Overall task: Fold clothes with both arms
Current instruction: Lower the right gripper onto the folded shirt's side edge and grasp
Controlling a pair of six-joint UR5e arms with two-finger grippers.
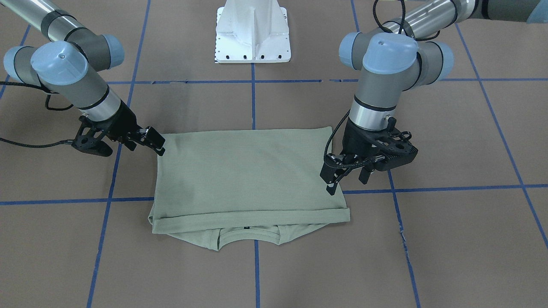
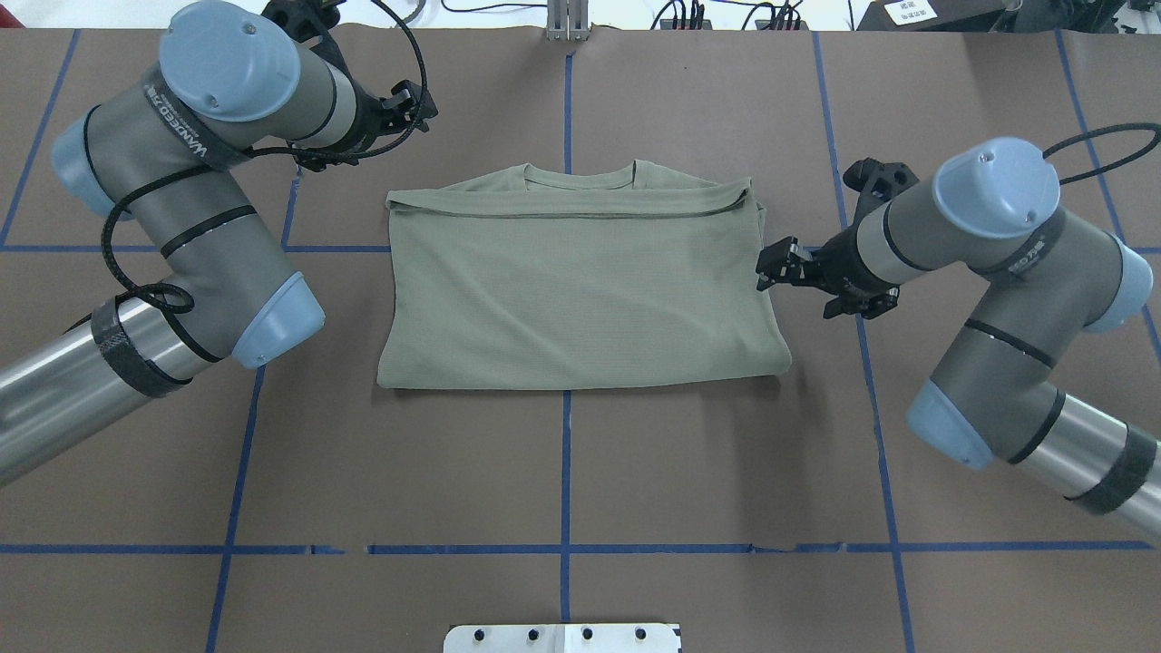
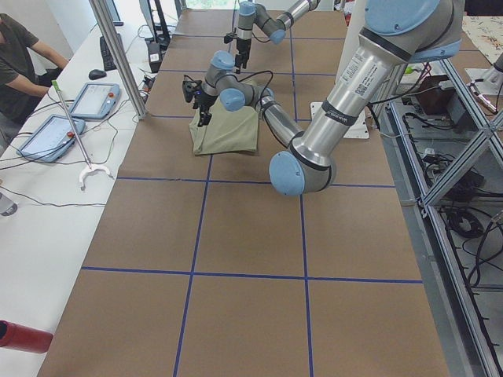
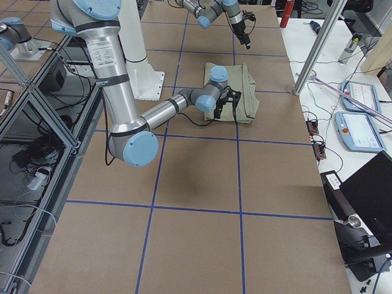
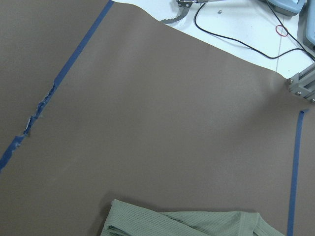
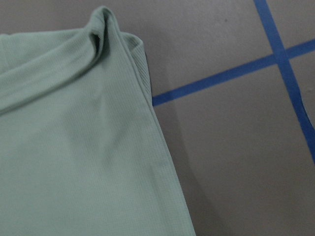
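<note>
While flanking the shirt (image 1: 248,171), left end effector (image 1: 347,182) and right end effector (image 1: 143,146) gape empty.

Brown table (image 2: 408,472) w/ blue tape grid (image 2: 565,453). Folded sage shirt (image 2: 580,290) lies flat mid-table, white pedestal base (image 1: 252,32) at robot-side edge.

Both wrist views cut the shirt (image 5: 147,223) off at their bottom edge, showing only one corner of it.
</note>
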